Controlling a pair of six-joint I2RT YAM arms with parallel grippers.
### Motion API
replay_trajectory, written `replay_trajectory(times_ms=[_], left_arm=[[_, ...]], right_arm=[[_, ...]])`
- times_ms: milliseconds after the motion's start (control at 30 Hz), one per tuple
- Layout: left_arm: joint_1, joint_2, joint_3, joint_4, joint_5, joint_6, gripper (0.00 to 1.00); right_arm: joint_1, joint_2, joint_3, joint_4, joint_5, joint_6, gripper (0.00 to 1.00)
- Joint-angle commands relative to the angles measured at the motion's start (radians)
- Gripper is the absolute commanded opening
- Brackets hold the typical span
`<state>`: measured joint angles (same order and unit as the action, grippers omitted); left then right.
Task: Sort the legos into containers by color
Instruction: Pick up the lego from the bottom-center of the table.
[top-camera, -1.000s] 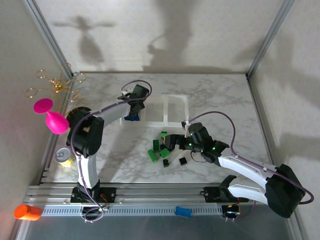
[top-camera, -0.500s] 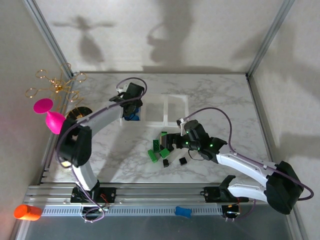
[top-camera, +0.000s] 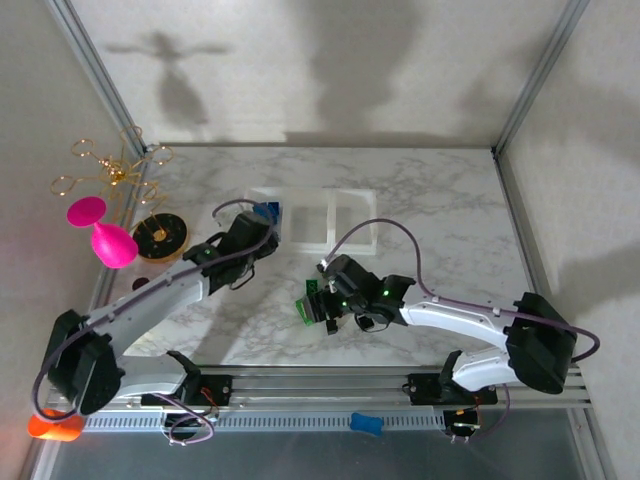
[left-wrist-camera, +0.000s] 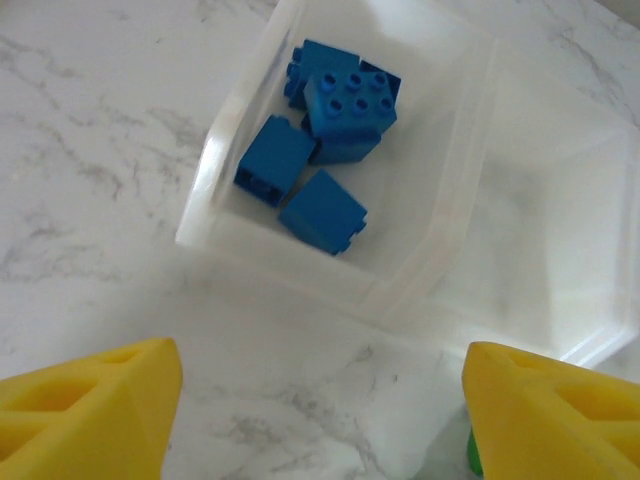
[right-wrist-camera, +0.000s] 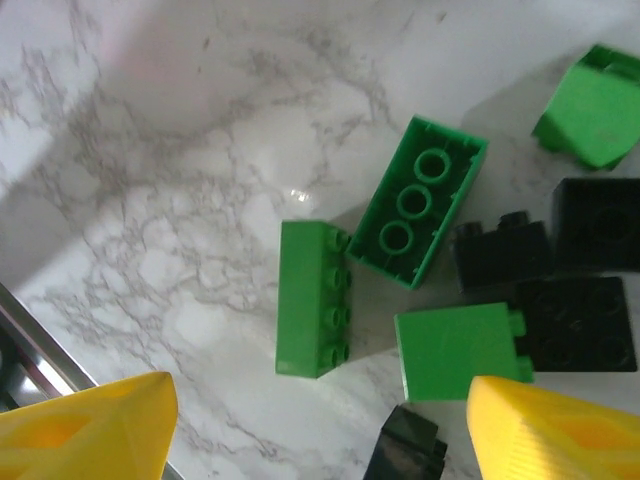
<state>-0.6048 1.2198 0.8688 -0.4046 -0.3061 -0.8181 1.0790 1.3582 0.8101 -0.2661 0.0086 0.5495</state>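
Observation:
Several blue legos (left-wrist-camera: 330, 150) lie in the left compartment of the clear containers (top-camera: 326, 215). My left gripper (left-wrist-camera: 320, 425) hangs open over bare marble just in front of that compartment (left-wrist-camera: 455, 240), nothing between its yellow fingers (left-wrist-camera: 90, 410). From above, the left gripper (top-camera: 265, 232) sits at the row's near-left corner. Green legos (right-wrist-camera: 312, 298) and black legos (right-wrist-camera: 580, 325) lie loose in a heap on the table. My right gripper (right-wrist-camera: 320, 430) is open above the heap's near side. The top view puts the right gripper (top-camera: 316, 300) over the green legos (top-camera: 308, 310).
A black and gold dish (top-camera: 160, 237), a pink object (top-camera: 105, 240) and a gold wire ornament (top-camera: 110, 170) stand at the table's left edge. On the front rail lie an orange cylinder (top-camera: 52, 425) and a rounded blue piece (top-camera: 366, 423).
My left gripper has pulled back from over the blue compartment toward the front, and its jaws have widened. The right gripper has slid left over the green bricks.

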Motion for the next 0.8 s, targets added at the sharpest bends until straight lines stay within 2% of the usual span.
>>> replay_trajectory(times_ms=[0, 267, 467, 767], left_arm=[[-0.019, -0.079, -0.064, -0.03, 0.016, -0.036, 0.79], [-0.036, -0.201, -0.162, -0.058, 0.052, -0.061, 0.89], [-0.039, -0.245, -0.198, -0.056, 0.079, -0.061, 0.99], [-0.041, -0.25, -0.208, -0.057, 0.085, -0.063, 1.0]], right_arm=[[0.042, 0.055, 0.052, -0.058, 0.06, 0.018, 0.72], [0.099, 0.207, 0.153, -0.089, 0.171, 0.036, 0.61], [0.099, 0.271, 0.175, -0.079, 0.173, 0.02, 0.5], [0.1, 0.338, 0.182, -0.049, 0.158, 0.011, 0.46]])
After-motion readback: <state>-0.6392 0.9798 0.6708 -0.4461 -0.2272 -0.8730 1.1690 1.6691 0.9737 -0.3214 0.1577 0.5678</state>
